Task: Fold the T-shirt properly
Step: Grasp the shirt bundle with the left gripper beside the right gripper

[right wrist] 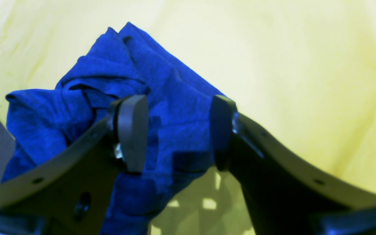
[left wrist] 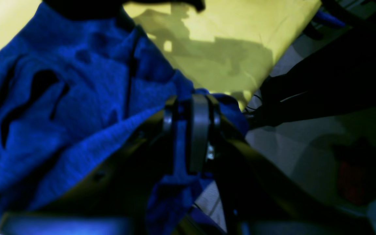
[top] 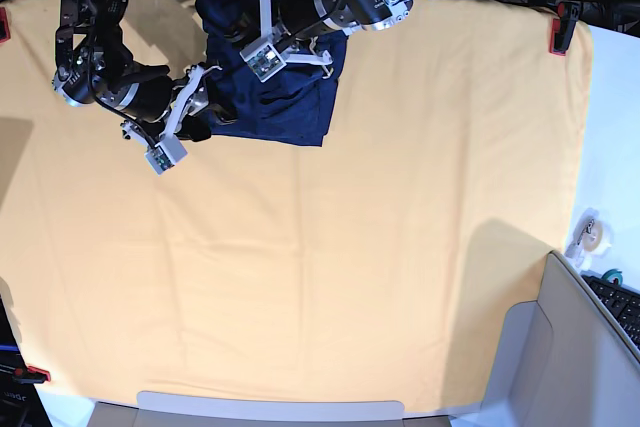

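T-shirt (top: 285,107): you have the dark navy shirt bunched in a rumpled heap at the far edge of the table, toward the base view's left, with both arms over it.
Table cloth (top: 400,247): the yellow-orange cloth covers nearly the whole table; you can see red clamps (top: 557,32) pinning it at the corners.
Left arm's jaws (left wrist: 191,130): in your left wrist view the two pads are pressed nearly together with a fold of the blue knit pinched between them, so they are closed on the T-shirt; the fabric rises in wrinkled folds to the left of the jaws.
Right arm's jaws (right wrist: 175,130): in your right wrist view the pads are above the T-shirt with no fabric caught between them, so they hold nothing.
Tape roll (top: 590,232): it lies off the cloth at the table's right side, well apart from the shirt.
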Tool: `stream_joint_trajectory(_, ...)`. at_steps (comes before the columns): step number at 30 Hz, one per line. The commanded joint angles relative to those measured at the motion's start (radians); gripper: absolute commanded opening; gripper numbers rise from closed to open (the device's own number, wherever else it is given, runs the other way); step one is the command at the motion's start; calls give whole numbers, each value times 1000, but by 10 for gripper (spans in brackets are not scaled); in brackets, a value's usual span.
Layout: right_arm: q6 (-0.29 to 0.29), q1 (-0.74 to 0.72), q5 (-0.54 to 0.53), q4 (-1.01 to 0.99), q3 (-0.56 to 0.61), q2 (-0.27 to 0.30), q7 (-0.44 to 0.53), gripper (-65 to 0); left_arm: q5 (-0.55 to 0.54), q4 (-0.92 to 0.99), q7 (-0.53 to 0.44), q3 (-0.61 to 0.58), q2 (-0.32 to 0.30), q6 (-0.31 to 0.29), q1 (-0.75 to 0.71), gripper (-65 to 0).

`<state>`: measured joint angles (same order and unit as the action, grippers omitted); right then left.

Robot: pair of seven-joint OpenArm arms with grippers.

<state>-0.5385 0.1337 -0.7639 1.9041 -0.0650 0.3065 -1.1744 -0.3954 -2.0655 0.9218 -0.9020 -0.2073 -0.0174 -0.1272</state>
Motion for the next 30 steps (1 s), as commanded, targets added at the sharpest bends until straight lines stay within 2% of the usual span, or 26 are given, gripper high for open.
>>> stream_joint_trajectory(1, -5, -13, -21, 19, -6, 3, 26, -276, -6, -17, -20, 1, 7, 0, 25, -574)
stream_joint_trajectory(9, -7, -26, -13, -74, 3, -17, 27, -276, -4, 49, -19, -1, 2, 0, 33, -574)
stream_joint_trajectory(14, -7, -27, 22, -125, 18, -34, 24, -276, -4, 78, -19, -1, -77, 0, -2, -574)
stream_joint_trajectory(17, -7, -41, 67, -170, 60, -34, 23, -276, -4, 75, -17, 1, -99, 0, -19, -574)
stream_joint_trajectory(22, -7, -75, 145, -236, 146, -53, 29, -276, -4, 70, 73, 1, -111, 0, -50, -574)
stream_joint_trajectory(30, -5, -131, 300, -317, 144, -125, 29, -276, -4, 46, 190, -1, -114, 0, -99, -574)
